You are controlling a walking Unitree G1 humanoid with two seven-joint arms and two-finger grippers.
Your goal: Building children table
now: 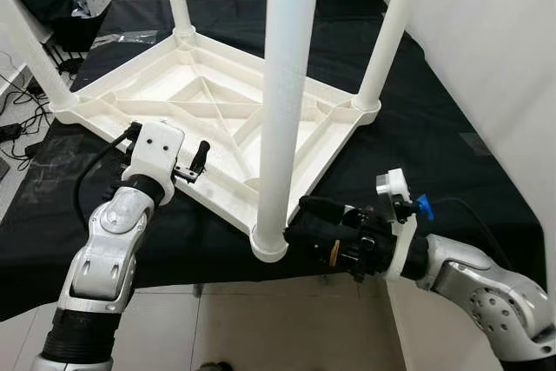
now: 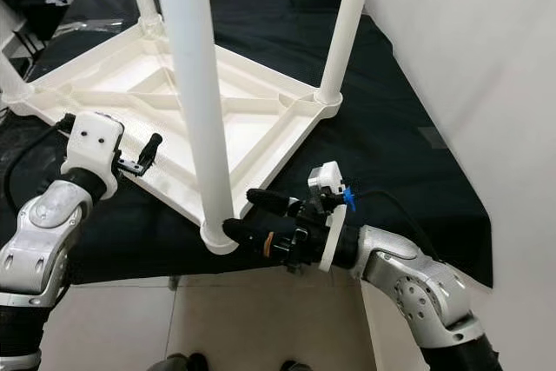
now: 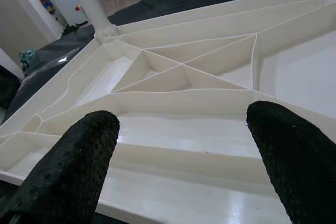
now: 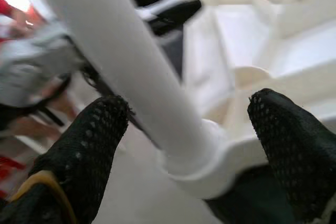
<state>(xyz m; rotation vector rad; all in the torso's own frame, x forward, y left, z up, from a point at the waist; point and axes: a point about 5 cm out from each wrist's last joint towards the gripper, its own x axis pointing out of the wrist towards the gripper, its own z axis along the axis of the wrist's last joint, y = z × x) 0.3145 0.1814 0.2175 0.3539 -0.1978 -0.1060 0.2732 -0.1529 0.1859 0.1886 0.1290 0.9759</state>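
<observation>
Left pincer reaches forward, fingers parted; right pincer reaches leftward, fingers spread wide.

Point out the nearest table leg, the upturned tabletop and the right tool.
nearest table leg (image 1: 285, 102), left eye view, mid shaft.
upturned tabletop (image 1: 217, 110), left eye view, ribbed underside.
right tool (image 2: 248, 215), right eye view, between its fingertips.

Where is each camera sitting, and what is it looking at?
Left eye: on the head, looking down at the upside-down white table on black cloth; both arms show.
Right eye: beside it, same scene.
Left wrist: looks along the open left hand over the table's ribbed underside.
Right wrist: looks along the open right hand at the near leg.
Both wrist views share the table.
</observation>
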